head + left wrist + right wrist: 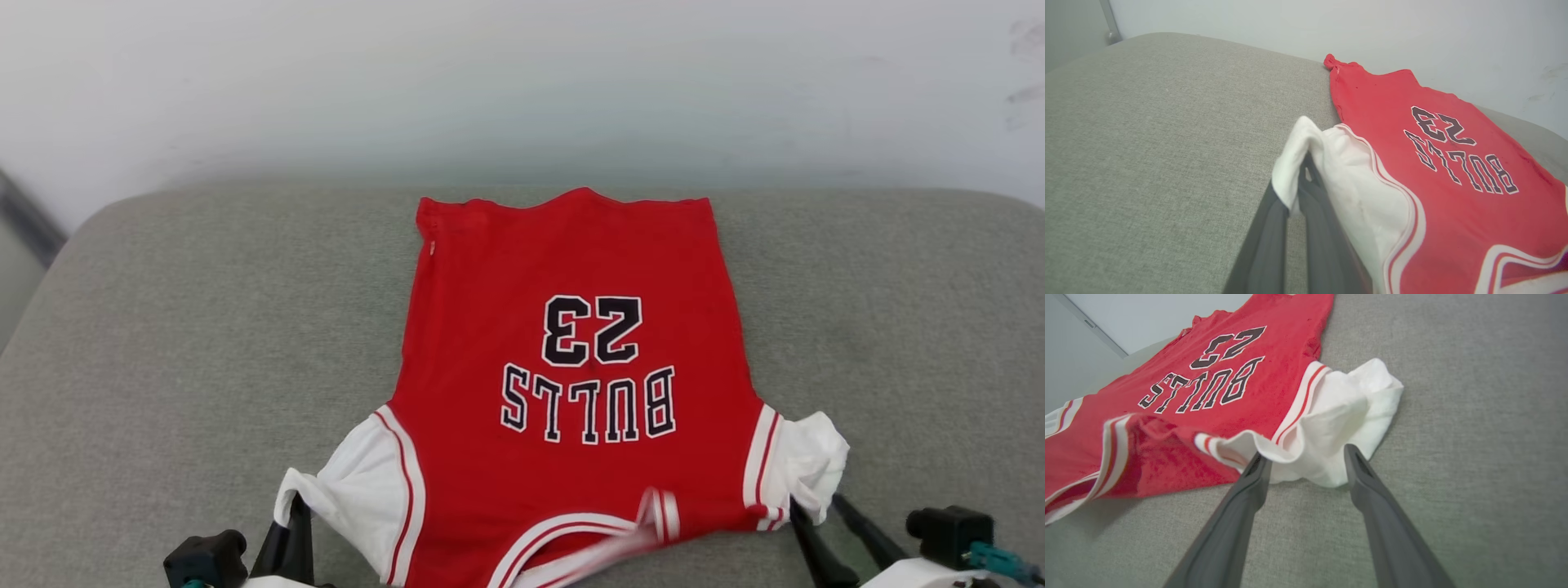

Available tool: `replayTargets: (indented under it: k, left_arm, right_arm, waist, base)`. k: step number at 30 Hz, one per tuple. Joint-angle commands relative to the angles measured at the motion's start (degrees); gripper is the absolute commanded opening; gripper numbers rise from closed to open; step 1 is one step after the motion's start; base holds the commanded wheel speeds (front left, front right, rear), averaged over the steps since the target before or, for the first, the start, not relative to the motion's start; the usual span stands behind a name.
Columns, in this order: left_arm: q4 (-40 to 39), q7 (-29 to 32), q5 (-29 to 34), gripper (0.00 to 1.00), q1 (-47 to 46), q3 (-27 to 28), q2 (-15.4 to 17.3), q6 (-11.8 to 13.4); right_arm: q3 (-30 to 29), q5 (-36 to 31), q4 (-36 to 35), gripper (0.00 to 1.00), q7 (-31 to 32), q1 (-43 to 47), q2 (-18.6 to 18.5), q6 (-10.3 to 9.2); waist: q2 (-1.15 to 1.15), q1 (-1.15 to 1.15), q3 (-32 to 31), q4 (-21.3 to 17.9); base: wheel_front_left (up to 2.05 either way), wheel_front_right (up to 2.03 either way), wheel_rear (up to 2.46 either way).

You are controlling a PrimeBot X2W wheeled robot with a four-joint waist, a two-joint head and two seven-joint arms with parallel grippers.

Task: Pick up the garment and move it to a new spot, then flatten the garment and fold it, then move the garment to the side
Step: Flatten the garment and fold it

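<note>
The garment (571,327) is a red jersey with white sleeves and black "BULLS 23" lettering. It lies spread front-up on the grey cushion, collar toward me and hem at the far side. My left gripper (295,510) is shut on the white sleeve at the lower left, and in the left wrist view its fingers (1300,175) pinch the sleeve's edge, lifting it a little off the garment (1433,163). My right gripper (816,506) stands open at the other white sleeve. In the right wrist view its tips (1305,455) flank the bunched sleeve of the garment (1208,375) without gripping it.
The grey cushioned surface (163,327) reaches wide on both sides of the garment. A pale wall (522,82) stands right behind the hem. A dark strip (28,216) runs down at the far left edge.
</note>
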Motion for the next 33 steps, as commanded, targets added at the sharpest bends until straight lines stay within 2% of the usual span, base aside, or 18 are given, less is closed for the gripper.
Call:
replayTargets:
  k: [1, 5, 9, 15, 19, 23, 28, 32, 33]
  left_arm:
    - [-0.46, -0.47, 0.16, 0.0, -0.2, -0.26, -0.24, -0.02]
    - [-1.78, -0.94, 1.83, 0.0, -1.51, -1.28, 0.07, 0.23]
    - [-3.74, -0.69, 2.28, 0.0, -2.75, -2.41, -0.39, 0.07]
    - [-7.24, 0.02, 3.77, 0.0, -6.63, -5.18, -1.33, -0.68]
    - [-10.34, 1.07, 5.42, 0.0, -10.22, -7.64, -1.79, -1.29]
    - [-12.87, 1.11, 6.71, 0.0, -13.33, -9.87, -2.58, -1.96]
    - [-15.29, -0.11, 7.38, 0.0, -15.73, -11.58, -4.29, -2.36]
    - [-16.35, -1.26, 7.47, 0.0, -17.48, -12.83, -5.5, -2.88]
    - [-16.34, -1.95, 7.62, 0.0, -18.75, -13.77, -6.11, -3.38]
  right_arm:
    - [-1.62, -0.65, -1.6, 1.0, -0.24, 0.9, 0.18, -0.04]
    - [-7.33, -1.64, -6.42, 1.0, 1.8, 0.72, -0.08, -0.04]
    - [-13.14, -0.79, -7.53, 1.0, 7.74, -3.7, -0.87, -0.04]
    - [-19.72, -0.02, -1.4, 1.0, 14.73, -15.42, -3.33, -0.03]
    - [-21.86, -0.83, 4.14, 1.0, 20.92, -25.75, -6.84, -0.03]
    - [-22.22, -2.9, 8.01, 1.0, 28.81, -35.99, -10.25, -0.03]
    - [-22.59, -6.08, 11.94, 1.0, 42.64, -47.1, -13.79, -0.03]
    - [-24.06, -8.83, 13.32, 1.0, 51.1, -54.71, -14.74, -0.03]
    - [-24.96, -11.5, 13.53, 1.0, 55.42, -58.47, -14.6, -0.03]
  waist:
    - [0.0, 0.02, -0.18, 0.97]
    - [0.0, 0.02, 0.37, 2.36]
    - [0.0, 0.02, 1.87, 4.09]
    - [0.0, 0.02, 6.35, 9.53]
    - [0.0, 0.02, 11.37, 14.12]
    - [0.0, 0.02, 16.89, 17.72]
    - [0.0, 0.02, 23.67, 21.04]
    - [0.0, 0.02, 28.46, 23.29]
    - [0.0, 0.02, 31.35, 24.78]
  base:
    - [0.0, 0.0, 0.0]
    - [0.0, 0.0, 0.0]
    - [0.0, 0.0, 0.0]
    - [0.0, 0.0, 0.0]
    - [0.0, 0.0, 0.0]
    - [0.0, 0.0, 0.0]
    - [0.0, 0.0, 0.0]
    - [0.0, 0.0, 0.0]
    - [0.0, 0.0, 0.0]
